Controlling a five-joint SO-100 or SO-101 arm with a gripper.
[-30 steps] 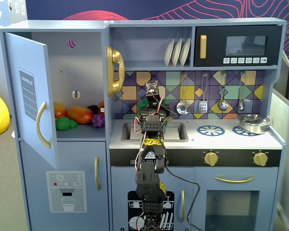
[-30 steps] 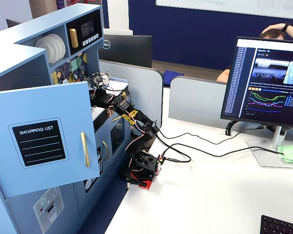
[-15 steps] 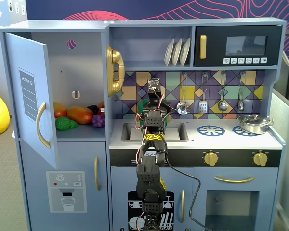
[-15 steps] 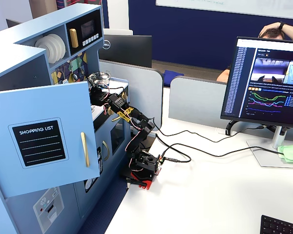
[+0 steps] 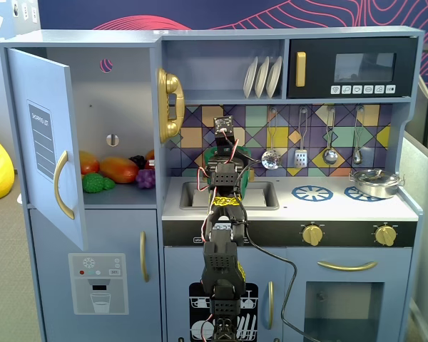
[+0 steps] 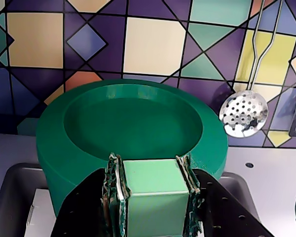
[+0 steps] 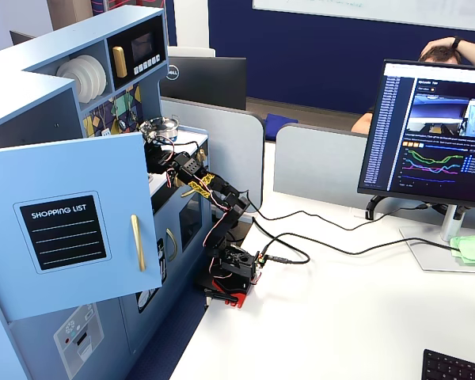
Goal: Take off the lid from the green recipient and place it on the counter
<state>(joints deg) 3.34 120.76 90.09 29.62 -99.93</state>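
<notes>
In the wrist view my gripper is shut on the light green block knob of the dark green round lid. Green wall runs down from the lid's rim towards the sink. I cannot tell where the lid ends and the green recipient begins. In a fixed view the arm hides most of it. My gripper is over the sink, and green shows beside the arm. The white counter lies to the right. The gripper also shows in the other fixed view.
A small steel pot stands on the right burner ring; the left burner ring is bare. A slotted spoon and other utensils hang on the tiled back wall. The fridge door stands open at the left.
</notes>
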